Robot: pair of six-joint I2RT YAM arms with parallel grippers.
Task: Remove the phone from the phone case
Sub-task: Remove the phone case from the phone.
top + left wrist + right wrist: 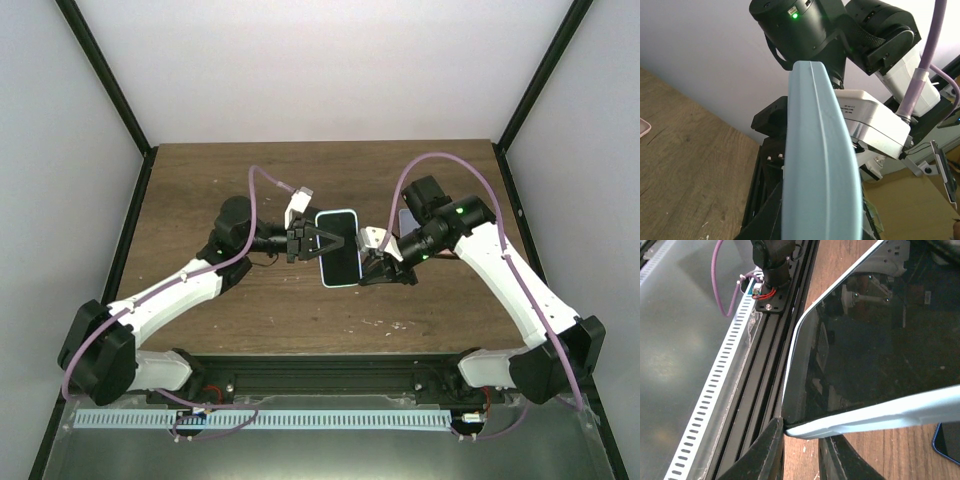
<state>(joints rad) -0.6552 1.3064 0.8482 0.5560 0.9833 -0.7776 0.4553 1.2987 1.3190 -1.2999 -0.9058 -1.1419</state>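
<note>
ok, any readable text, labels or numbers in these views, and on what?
No text can be read in any view.
Left wrist view, the white camera housing on the other arm's wrist: a few lines of small print, too small to read.
Right wrist view, the phone: screen dark, no text.
The phone case: plain pale blue, no marking visible.

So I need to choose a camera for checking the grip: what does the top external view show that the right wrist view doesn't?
Only the top external: both arms at once, the left arm with jaws shut on the left edge of the case, the right arm at its near right corner, and the whole phone. Only the right wrist: that corner up close between the right arm's jaws; whether they clamp it is unclear. Both: the phone in its pale blue case, above the wooden table.
</note>
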